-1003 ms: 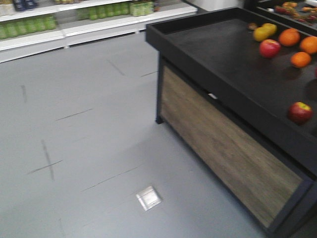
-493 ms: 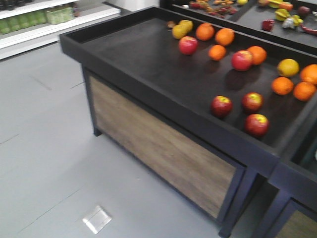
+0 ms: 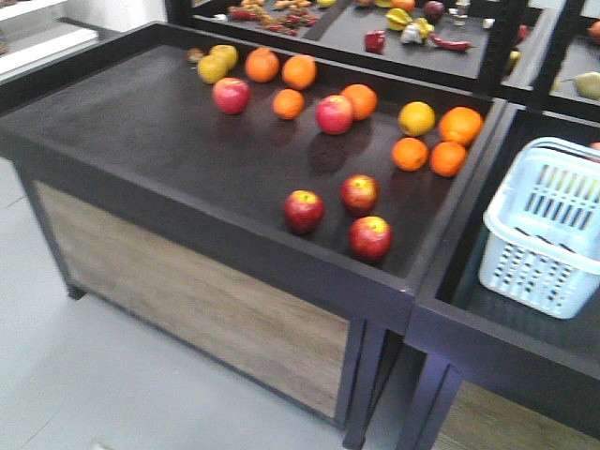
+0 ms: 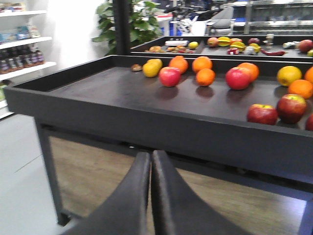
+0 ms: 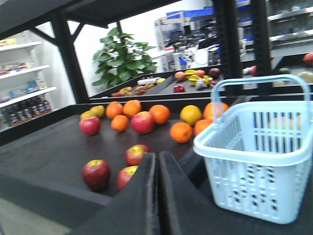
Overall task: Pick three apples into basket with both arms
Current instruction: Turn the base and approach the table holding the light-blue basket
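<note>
Exterior front-facing view: a black display table (image 3: 141, 122) with a raised rim and a wood-panelled front is seen on a grey floor (image 3: 84, 375). The three dark red apples (image 3: 359, 194) are gathered towards its near right corner, close together but not touching. The left apple (image 3: 305, 210) lies a little apart from the other two, and the near apple (image 3: 370, 237) lies closest to the front rim. Farther back, oranges (image 3: 300, 71), two brighter pink-red apples (image 3: 231, 95) and some yellow fruits (image 3: 416, 118) are scattered over the tray.

The pale blue basket (image 3: 548, 225) is set upright in the adjoining lower bin on the right, separated from the apples by the table's right wall. In the right wrist view its slotted side (image 5: 254, 166) is shown near the camera, with one loop handle raised.

In the left wrist view the left gripper (image 4: 150, 157) is held in front of the table's near wall, below the rim. Its jaws are pressed together with nothing between them. Two of the apples (image 4: 262, 114) are seen over the rim at the right.

In the right wrist view the right gripper (image 5: 156, 159) is likewise closed and empty. It is pointed between the apples (image 5: 96, 174) on the left and the basket on the right.
</note>
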Tool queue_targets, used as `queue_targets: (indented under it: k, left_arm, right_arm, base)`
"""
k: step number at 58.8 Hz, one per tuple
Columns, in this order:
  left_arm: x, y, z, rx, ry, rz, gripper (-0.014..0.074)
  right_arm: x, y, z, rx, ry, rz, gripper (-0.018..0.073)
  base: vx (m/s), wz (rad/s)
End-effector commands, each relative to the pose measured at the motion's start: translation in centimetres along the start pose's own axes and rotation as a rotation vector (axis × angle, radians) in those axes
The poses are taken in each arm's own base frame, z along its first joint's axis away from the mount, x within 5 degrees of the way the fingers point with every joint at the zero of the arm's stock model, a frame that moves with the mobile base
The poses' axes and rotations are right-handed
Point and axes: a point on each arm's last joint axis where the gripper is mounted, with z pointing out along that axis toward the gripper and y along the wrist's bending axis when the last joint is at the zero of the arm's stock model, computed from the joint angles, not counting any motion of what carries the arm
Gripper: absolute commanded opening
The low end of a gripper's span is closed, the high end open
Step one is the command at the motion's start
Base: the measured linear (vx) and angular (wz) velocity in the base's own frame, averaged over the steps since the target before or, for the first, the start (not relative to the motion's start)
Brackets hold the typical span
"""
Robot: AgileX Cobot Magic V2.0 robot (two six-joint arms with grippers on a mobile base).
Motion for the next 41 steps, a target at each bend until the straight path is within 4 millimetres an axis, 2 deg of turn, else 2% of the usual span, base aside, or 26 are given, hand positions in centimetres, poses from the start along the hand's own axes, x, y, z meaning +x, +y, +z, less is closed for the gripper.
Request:
queue_targets:
  k: [1,41]
  left_arm:
    - [-1.63,0.1,-0.24,-0.007,-0.109,-0.01,-0.0006]
    - [-1.63,0.1,-0.24,-0.007,-0.109,-0.01,-0.0006]
  right_arm:
    - [-0.36,0.05,-0.08,-0.009,-0.074,-0.014,-0.0006]
    - [-0.36,0.05,-0.08,-0.009,-0.074,-0.014,-0.0006]
  base:
    - [0.11,-0.43]
    - [0.1,-0.37]
